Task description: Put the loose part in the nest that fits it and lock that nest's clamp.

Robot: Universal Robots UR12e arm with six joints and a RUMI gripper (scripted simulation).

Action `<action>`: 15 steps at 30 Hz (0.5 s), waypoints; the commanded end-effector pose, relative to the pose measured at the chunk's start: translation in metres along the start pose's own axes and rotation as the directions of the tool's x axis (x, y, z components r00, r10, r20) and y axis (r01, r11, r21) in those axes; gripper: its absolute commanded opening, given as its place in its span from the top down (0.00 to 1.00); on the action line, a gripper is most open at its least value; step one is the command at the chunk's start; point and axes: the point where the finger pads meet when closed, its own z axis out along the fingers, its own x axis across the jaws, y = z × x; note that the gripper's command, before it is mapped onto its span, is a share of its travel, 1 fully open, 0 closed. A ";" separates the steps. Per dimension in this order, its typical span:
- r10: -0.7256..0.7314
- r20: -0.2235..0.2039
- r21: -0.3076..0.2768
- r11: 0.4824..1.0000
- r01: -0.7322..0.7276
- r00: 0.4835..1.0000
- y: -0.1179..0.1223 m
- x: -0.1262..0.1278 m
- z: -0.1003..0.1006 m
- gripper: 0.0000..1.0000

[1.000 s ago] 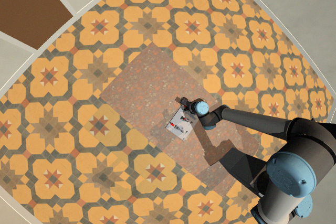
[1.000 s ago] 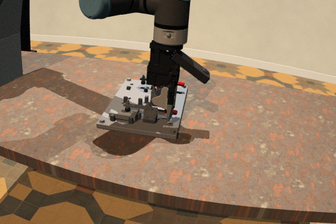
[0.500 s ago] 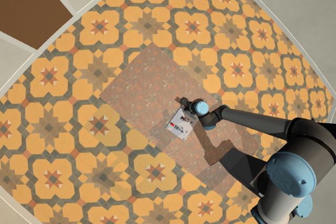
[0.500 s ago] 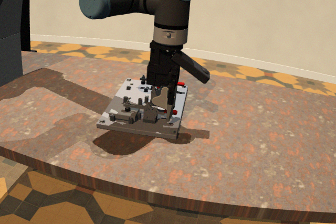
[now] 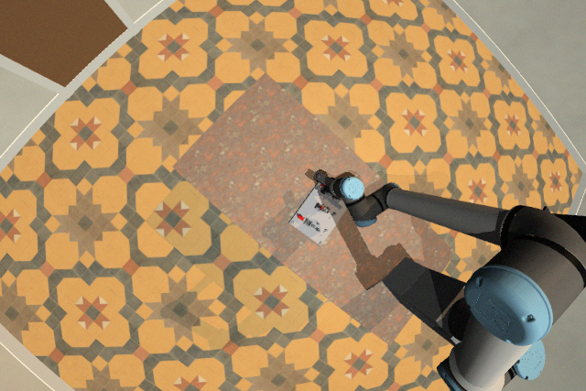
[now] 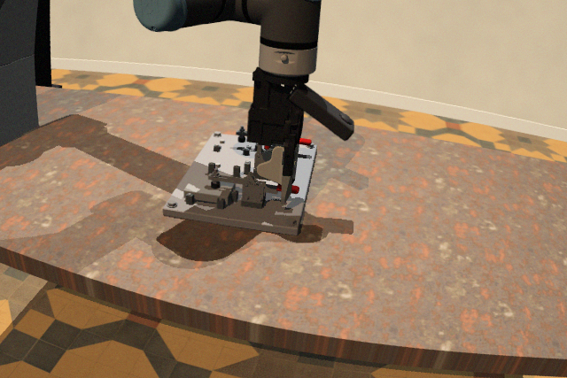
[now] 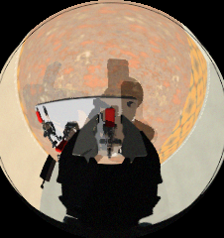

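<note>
Claw slightly spread around one clamp's red handle; metal plate rests flat on desk.
</note>
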 end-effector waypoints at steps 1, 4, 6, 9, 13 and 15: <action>0.000 0.000 0.001 1.000 0.000 1.000 -0.001 0.000 -0.006 0.72; 0.000 0.000 0.001 1.000 0.000 1.000 -0.001 0.000 -0.016 0.72; 0.000 0.000 0.001 1.000 0.000 1.000 -0.001 0.000 -0.023 0.72; 0.000 0.000 0.001 1.000 0.000 1.000 -0.001 0.000 -0.036 0.72; 0.000 0.000 0.001 1.000 0.000 1.000 -0.001 0.000 -0.047 0.72; 0.000 0.000 0.001 1.000 0.000 1.000 -0.001 0.000 -0.050 0.72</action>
